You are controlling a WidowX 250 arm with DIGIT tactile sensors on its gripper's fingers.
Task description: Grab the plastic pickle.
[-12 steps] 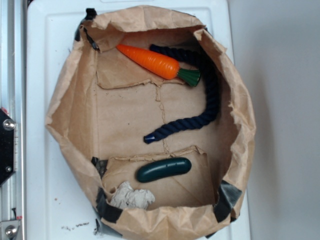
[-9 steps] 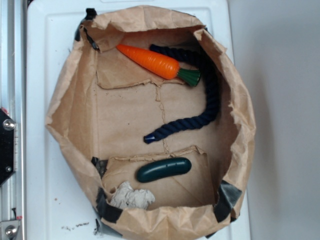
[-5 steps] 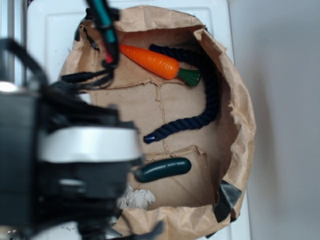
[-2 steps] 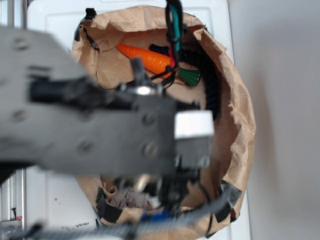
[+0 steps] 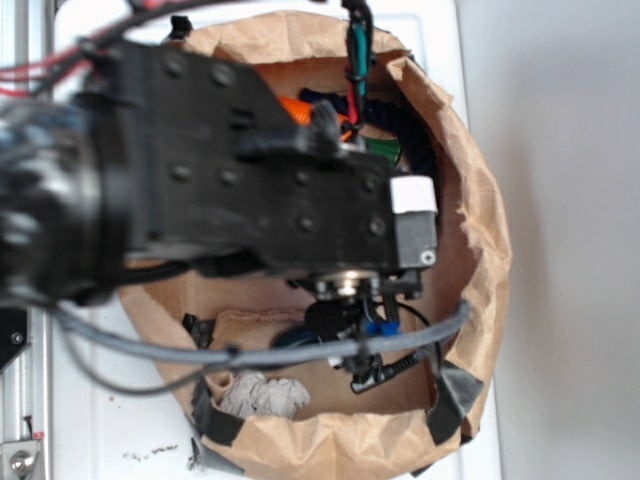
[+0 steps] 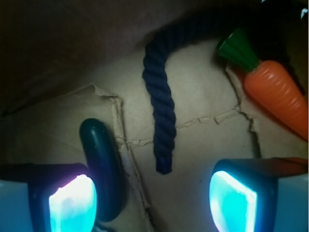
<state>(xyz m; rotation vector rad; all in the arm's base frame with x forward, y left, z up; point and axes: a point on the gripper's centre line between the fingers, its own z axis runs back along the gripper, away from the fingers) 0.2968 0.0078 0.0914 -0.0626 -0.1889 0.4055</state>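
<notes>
Fingers (image 6: 72,203) wide apart, beside pickle (image 6: 102,164)

In the exterior view the blurred black robot arm (image 5: 230,180) covers most of the paper bag's (image 5: 480,250) floor, leaving only slivers of the toy carrot (image 5: 293,106), the navy rope (image 5: 418,150) and the plastic pickle (image 5: 290,338). In the wrist view the pickle's lower end sits just right of the left finger pad (image 6: 72,203); the frame's right edge crops the carrot, and both pads are cut off at the bottom.
</notes>
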